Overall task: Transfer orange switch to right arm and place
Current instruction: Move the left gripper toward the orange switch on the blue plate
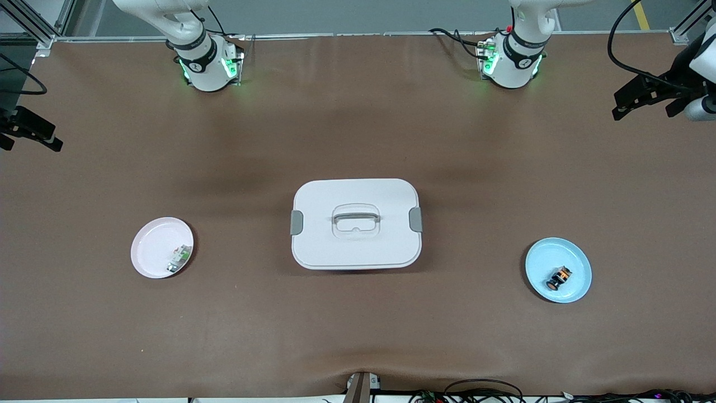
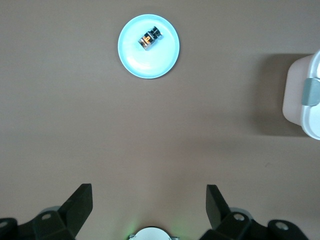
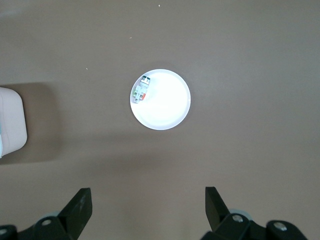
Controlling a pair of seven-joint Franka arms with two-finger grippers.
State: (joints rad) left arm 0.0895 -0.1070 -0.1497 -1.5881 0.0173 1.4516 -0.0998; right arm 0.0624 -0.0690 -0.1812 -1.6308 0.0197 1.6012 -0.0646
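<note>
1. Front view: the orange switch (image 1: 559,277) lies on its side in the blue plate (image 1: 576,257), toward the left arm's end of the desk (image 1: 358,336) and nearer the camera than the white lidded box (image 1: 356,223) at the middle. A pink plate (image 1: 151,246) holding a small green-and-white part (image 1: 179,258) sits toward the right arm's end. Both arms are drawn up high by their bases, waiting.

2. Left wrist view: the left pincer (image 2: 149,210) hovers high over bare desk, jaws spread wide and empty, with the switch well apart from it. To do this step well, I judge it should centre over the switch, turn the jaws across the short black body, and come down without nudging the plate's rim.

3. Right wrist view: the right pincer (image 3: 148,210) hangs over bare desk, jaws wide and empty, looking down on the pink plate.
</note>
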